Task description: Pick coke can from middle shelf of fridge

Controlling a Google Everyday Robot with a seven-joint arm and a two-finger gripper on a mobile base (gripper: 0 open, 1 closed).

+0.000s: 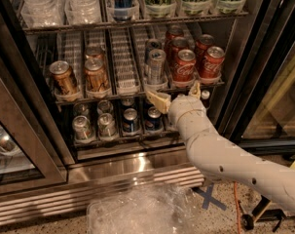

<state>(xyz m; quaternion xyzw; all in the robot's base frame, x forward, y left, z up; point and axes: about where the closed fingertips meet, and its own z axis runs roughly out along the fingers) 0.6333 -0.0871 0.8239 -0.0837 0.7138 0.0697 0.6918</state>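
**Desk:** What does the target look like from your end?

**Me:** I see the coke can [184,65] as red with white script and a silver top. It stands upright at the front of a right-hand lane on the middle shelf [121,69] of the fridge [113,167]. A second red can [212,62] stands just right of it, and more sit behind.

**Desk:** Anything you can't make out?

**Me:** The bases of the front cans are hidden behind the lane fronts, and the rear red cans show only their upper parts. A slim silver can [156,66] stands just left of my target, and two gold-brown cans [64,77] are further left. My arm [225,160] covers some of the small cans [130,121] on the lower rack, and it's cut off at the right edge.

**Desk:** And the arm?

**Me:** It comes up from the lower right, wrist bent toward the shelf. The gripper [177,94] sits at the front rail, just below the coke can — fingers spread wide, one pointing left, the other up, nothing between them.
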